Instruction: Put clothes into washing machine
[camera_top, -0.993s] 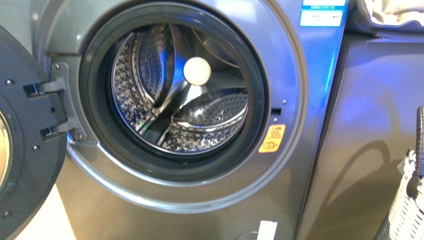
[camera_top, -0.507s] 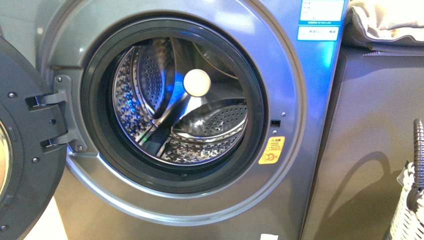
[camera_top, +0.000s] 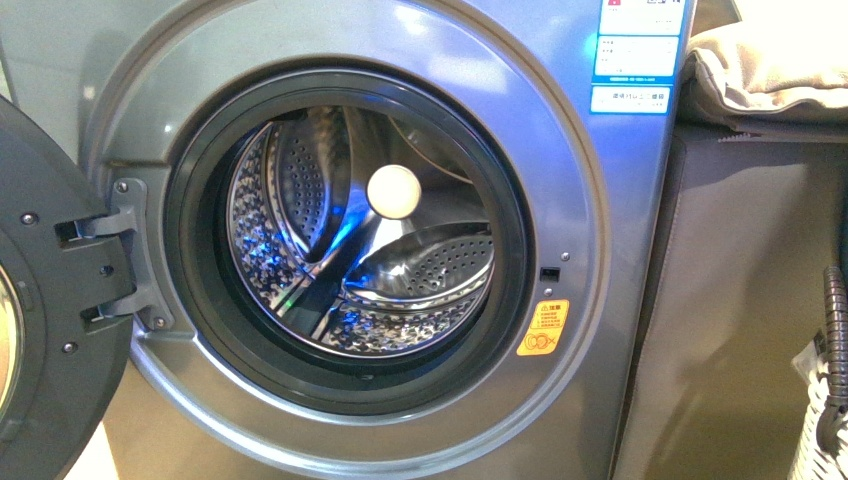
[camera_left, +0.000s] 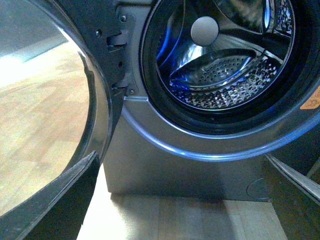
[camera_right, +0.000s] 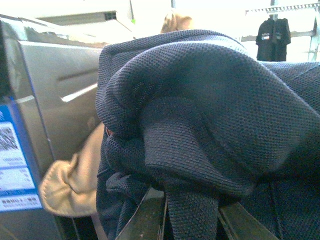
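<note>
Our right end effector (camera_right: 192, 220) clenches the clothes (camera_right: 210, 115), which bunch over it and hide its fingertips. Our left end effector (camera_left: 180, 160) gapes, holding nothing, with the washing machine (camera_top: 600, 250) ahead. The machine now sits lower in front view than before, its door (camera_top: 50, 300) cut off.

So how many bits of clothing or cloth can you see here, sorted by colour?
Navy: 1, the garment bunched up close to the right wrist camera.
Beige: 1, the folded fabric beside the top of the machine.
Black: 2, the tops hanging far in the background.
Total: 4
</note>
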